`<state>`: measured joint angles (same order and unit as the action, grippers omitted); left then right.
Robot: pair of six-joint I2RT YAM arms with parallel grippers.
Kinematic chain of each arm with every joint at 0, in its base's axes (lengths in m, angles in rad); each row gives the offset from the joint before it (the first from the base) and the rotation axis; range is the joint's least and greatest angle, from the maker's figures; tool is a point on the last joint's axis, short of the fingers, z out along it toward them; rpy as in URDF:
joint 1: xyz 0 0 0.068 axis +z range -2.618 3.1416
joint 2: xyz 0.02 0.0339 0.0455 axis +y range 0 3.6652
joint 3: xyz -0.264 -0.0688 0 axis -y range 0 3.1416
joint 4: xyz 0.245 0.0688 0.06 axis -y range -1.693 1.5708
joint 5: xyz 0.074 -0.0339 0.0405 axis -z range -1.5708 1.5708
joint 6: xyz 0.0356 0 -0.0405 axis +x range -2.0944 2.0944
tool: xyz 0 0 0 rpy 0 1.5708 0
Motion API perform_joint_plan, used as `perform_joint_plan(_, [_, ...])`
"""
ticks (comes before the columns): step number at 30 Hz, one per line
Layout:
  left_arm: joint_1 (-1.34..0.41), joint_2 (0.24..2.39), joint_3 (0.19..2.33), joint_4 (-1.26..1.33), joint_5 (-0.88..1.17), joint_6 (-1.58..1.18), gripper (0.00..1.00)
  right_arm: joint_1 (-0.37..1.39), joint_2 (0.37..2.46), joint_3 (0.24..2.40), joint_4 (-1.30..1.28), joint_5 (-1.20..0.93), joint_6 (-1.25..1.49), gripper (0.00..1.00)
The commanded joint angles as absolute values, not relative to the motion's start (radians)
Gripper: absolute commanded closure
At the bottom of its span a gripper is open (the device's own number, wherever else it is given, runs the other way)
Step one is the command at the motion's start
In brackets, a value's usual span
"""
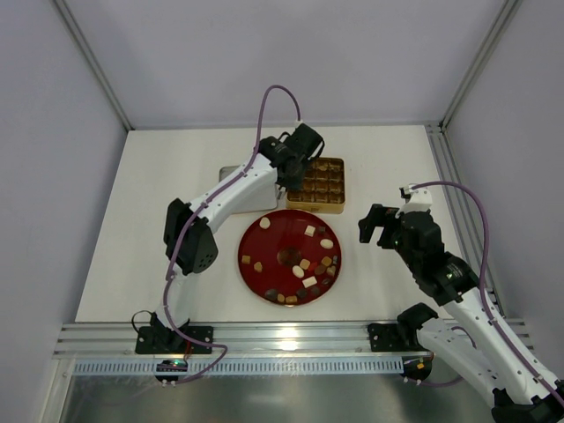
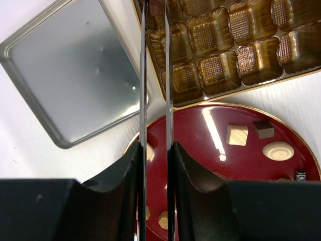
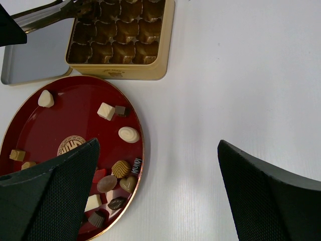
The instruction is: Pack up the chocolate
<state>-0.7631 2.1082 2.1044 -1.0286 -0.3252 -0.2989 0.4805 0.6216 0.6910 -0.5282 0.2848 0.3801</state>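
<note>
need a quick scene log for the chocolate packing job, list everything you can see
chocolates: well over a dozen, dark brown, caramel and cream, on the plate
plate: one, glossy red, in front of the tin
tin: one, gold, gridded, visible cells empty
lid: one, silver, left of the tin
table: one, white
left claw: one, fingers nearly together, over the tin's left side
right claw: one, black, wide open, over bare table right of the plate
</note>
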Motion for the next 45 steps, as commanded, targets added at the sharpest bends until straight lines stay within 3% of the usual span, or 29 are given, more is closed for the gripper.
perform_joint_plan(1, [-0.755, 2.088, 2.103, -1.012, -0.35, -0.265, 0.76, 0.48, 0.617, 0.698, -0.512, 0.291, 0.38, 0.0])
perform_joint_plan(45, [-0.755, 2.071, 2.1, -1.011, -0.325, -0.236, 0.65, 0.48, 0.612, 0.689, -0.514, 0.301, 0.382, 0.0])
